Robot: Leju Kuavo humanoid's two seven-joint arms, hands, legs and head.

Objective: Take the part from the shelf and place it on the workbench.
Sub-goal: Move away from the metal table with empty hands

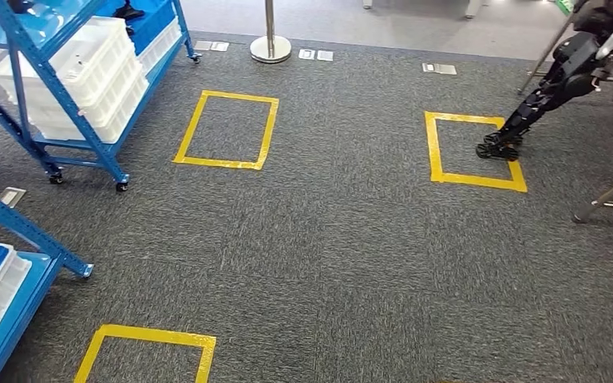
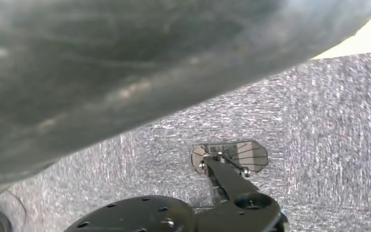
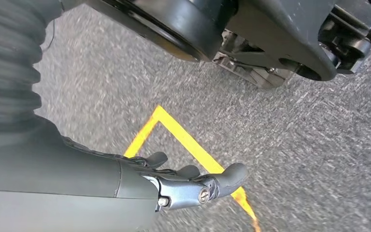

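Observation:
A blue wheeled shelf [image 1: 88, 76] with white bins stands at the far left in the head view; a small dark object [image 1: 130, 11] lies in a blue bin on its lower level. A second blue shelf [image 1: 4, 267] with bins is at the near left. My right hand [image 3: 174, 179] hangs over the grey carpet, fingers stretched out and apart, holding nothing. A blurred grey surface of my left hand [image 2: 101, 63] covers much of the left wrist view; its fingers are hidden.
Yellow tape rectangles mark the carpet at the middle [image 1: 227, 129], right [image 1: 472, 150] and near left [image 1: 145, 351]. A chrome post base [image 1: 270, 46] stands at the back. Another robot's dark leg [image 1: 539, 92] and metal frame legs [image 1: 611, 195] are at the right.

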